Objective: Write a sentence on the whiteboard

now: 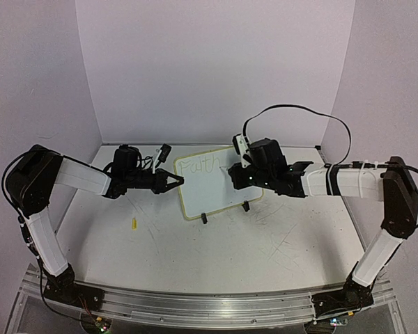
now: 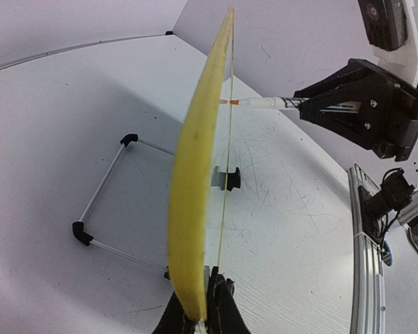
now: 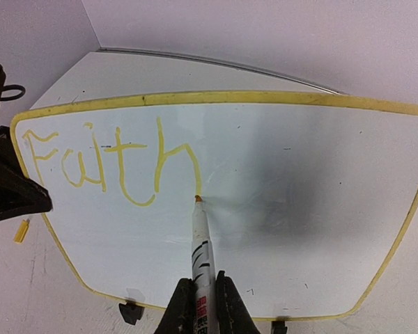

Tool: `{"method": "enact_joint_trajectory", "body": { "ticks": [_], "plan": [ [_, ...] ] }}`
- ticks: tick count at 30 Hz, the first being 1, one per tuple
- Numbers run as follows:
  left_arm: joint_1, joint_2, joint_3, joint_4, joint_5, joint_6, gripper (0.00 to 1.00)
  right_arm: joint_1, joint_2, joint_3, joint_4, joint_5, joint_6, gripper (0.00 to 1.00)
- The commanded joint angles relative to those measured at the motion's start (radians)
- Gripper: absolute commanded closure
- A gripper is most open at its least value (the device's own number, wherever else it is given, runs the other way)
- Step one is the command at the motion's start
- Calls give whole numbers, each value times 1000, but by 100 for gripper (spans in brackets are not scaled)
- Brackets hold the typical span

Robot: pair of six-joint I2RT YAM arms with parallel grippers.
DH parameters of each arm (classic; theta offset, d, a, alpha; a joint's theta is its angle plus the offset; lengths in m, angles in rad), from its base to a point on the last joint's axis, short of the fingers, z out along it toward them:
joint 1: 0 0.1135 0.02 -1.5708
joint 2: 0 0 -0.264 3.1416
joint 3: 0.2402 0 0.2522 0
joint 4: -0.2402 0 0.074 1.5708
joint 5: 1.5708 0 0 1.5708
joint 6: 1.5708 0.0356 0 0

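The whiteboard (image 1: 212, 182) with a yellow rim stands tilted on its black clip feet mid-table. Yellow letters "Faith" are written on it (image 3: 111, 163). My left gripper (image 1: 177, 182) is shut on the board's left rim, seen edge-on in the left wrist view (image 2: 195, 209). My right gripper (image 3: 199, 299) is shut on a white marker (image 3: 200, 243). The marker's orange tip touches the board at the foot of the "h". The marker also shows in the left wrist view (image 2: 265, 103), its tip against the board face.
A small yellow marker cap (image 1: 134, 223) lies on the table left of the board. The board's wire stand (image 2: 108, 188) rests on the table behind it. Side and back walls enclose the table. An aluminium rail (image 1: 209, 306) runs along the near edge.
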Motion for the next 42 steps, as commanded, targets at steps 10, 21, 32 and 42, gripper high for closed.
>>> {"method": "enact_joint_trajectory", "body": {
  "ticks": [10,21,32,42],
  "plan": [
    [6,-10,29,-80,-123,78,100,-6,-189,-29,95,-136,-115,100],
    [7,-8,36,-115,-138,97,100,-5,-156,-24,71,-58,-185,100],
    [7,-3,47,-123,-149,102,100,-6,-132,-18,34,13,-161,100],
    [5,-4,47,-128,-159,102,100,6,-102,11,20,-89,-156,100]
  ]
}}
